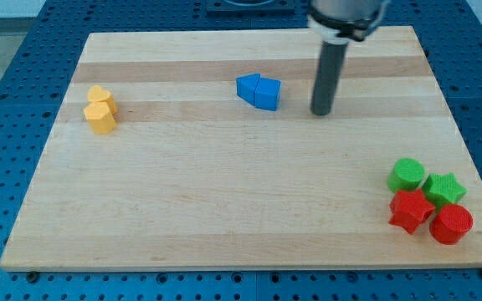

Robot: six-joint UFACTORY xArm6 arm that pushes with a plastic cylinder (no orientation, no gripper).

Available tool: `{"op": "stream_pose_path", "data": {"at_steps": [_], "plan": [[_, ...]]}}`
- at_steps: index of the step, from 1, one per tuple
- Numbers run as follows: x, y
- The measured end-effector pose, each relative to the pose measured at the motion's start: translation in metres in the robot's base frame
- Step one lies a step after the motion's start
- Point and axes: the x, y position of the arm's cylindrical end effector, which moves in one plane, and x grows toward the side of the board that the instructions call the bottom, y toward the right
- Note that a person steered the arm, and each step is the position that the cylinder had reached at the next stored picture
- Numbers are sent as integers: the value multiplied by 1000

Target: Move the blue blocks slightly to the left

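Two blue blocks sit touching near the top middle of the wooden board (224, 184): a blue wedge-like block (247, 87) on the left and a blue cube-like block (267, 94) on the right. My tip (321, 111) is the lower end of the dark rod. It stands on the board to the right of the blue blocks, about a block's width away and not touching them.
Two yellow blocks (100, 109) sit touching at the left of the board. At the bottom right are a green cylinder (407, 175), a green star (444, 188), a red star (411, 210) and a red cylinder (451, 224), clustered together.
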Motion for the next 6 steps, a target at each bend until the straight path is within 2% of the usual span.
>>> {"op": "stream_pose_path", "data": {"at_steps": [3,6], "plan": [[-43,-76],[-87,-111]]}}
